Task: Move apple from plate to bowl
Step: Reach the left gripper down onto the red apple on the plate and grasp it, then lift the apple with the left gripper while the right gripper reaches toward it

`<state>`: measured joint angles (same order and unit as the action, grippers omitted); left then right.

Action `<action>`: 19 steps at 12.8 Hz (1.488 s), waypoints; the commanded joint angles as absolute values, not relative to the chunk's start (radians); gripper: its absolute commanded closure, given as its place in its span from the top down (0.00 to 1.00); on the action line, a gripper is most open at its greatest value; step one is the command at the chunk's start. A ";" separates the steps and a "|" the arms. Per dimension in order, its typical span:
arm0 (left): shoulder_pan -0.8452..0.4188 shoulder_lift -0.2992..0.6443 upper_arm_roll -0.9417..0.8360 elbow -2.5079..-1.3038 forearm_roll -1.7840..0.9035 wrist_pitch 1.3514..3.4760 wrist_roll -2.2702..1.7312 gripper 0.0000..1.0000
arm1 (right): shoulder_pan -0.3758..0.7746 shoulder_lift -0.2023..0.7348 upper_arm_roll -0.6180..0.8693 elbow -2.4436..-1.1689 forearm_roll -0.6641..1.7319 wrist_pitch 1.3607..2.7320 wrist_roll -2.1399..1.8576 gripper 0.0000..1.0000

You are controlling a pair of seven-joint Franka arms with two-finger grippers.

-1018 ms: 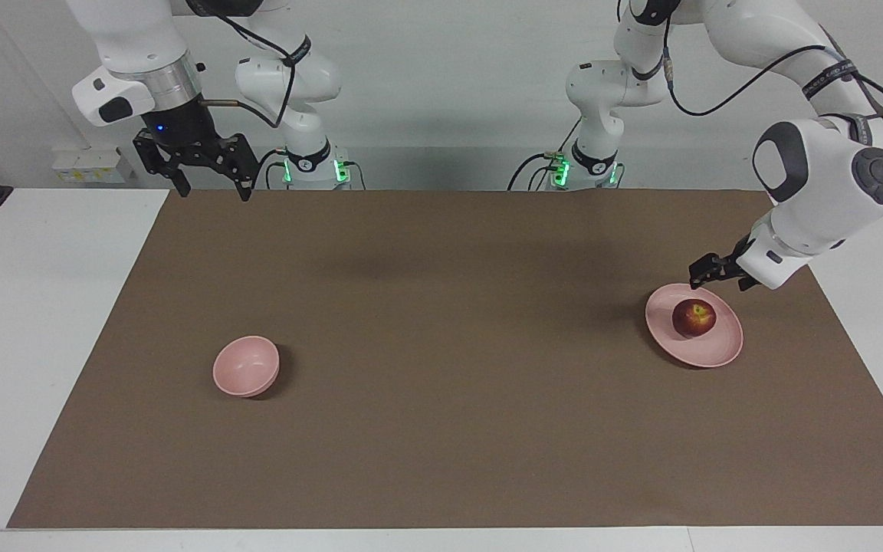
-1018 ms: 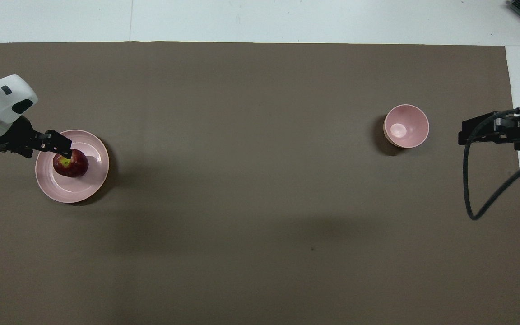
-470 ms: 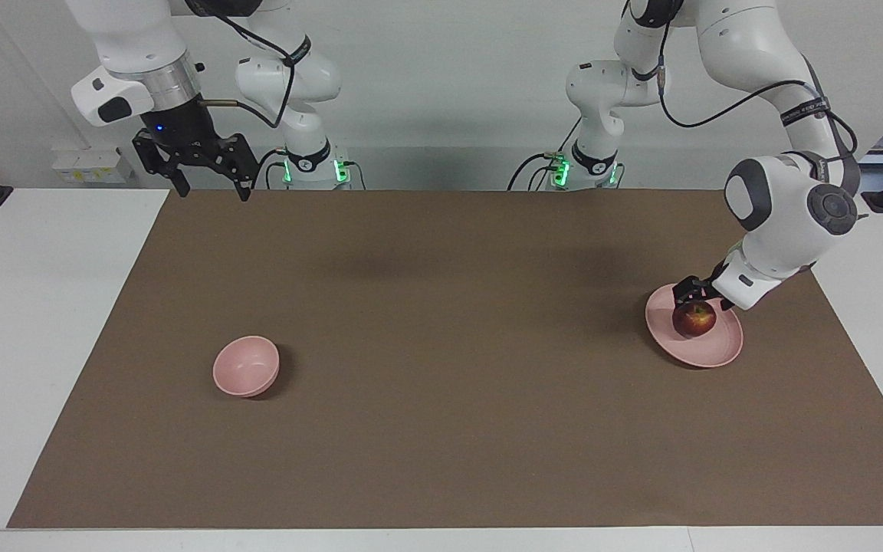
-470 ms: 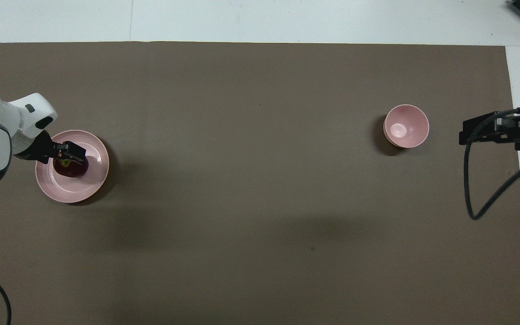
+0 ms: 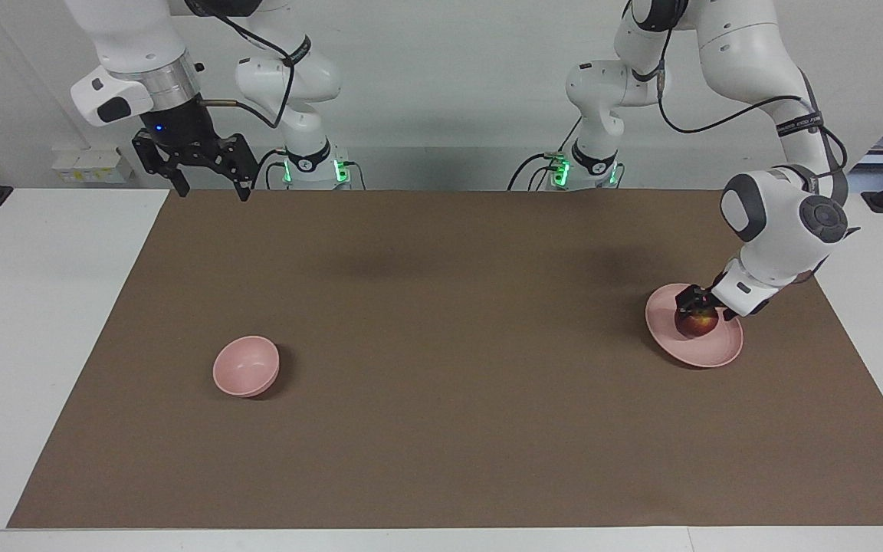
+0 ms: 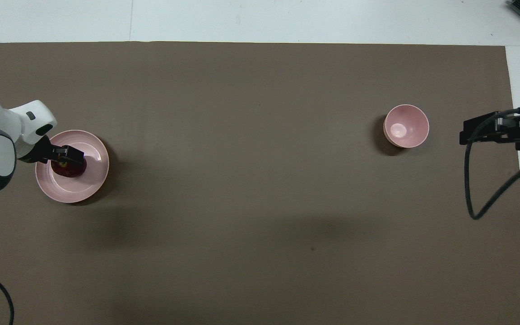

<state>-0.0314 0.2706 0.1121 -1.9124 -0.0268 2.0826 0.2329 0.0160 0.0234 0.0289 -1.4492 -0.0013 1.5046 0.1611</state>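
The dark red apple (image 5: 699, 326) (image 6: 67, 168) lies on the wide pale pink plate (image 5: 706, 354) (image 6: 93, 180) toward the left arm's end of the table. My left gripper (image 5: 698, 308) (image 6: 67, 156) is low over the plate, open, with its fingers down on either side of the apple's top; whether they touch it I cannot tell. The small deep pink bowl (image 5: 246, 366) (image 6: 406, 126) stands toward the right arm's end with nothing in it. My right gripper (image 5: 210, 188) (image 6: 490, 131) waits open, high over the mat's edge by its base.
A brown mat (image 5: 441, 399) covers most of the white table (image 5: 35, 322). A black cable (image 6: 467, 189) loops down from the right arm near the bowl's end of the mat. Another cable (image 6: 2, 293) shows at the left arm's corner.
The left arm lowered its gripper almost straight down onto the apple. The right arm, bowl and plate stayed still.
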 commanded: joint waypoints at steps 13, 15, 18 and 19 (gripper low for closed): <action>-0.041 0.363 0.107 -1.706 -0.193 1.786 0.108 0.00 | 0.000 0.005 0.031 -1.474 0.003 1.525 0.126 1.00; -0.043 0.391 0.107 -1.622 -0.279 1.663 0.045 0.00 | 0.000 0.005 0.029 -1.474 0.003 1.525 0.126 1.00; -0.046 0.402 0.107 -1.600 -0.446 1.563 -0.044 0.00 | 0.000 0.005 0.029 -1.474 0.003 1.525 0.126 1.00; -0.048 0.400 0.106 -1.598 -0.515 1.543 -0.105 0.00 | 0.002 0.005 0.029 -1.474 0.003 1.525 0.127 1.00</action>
<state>-0.0364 0.3761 0.0959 -1.6385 -0.4173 1.6057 -0.0193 0.0143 0.0233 0.0255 -1.4492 -0.0013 1.5046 0.1611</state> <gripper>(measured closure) 0.181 0.000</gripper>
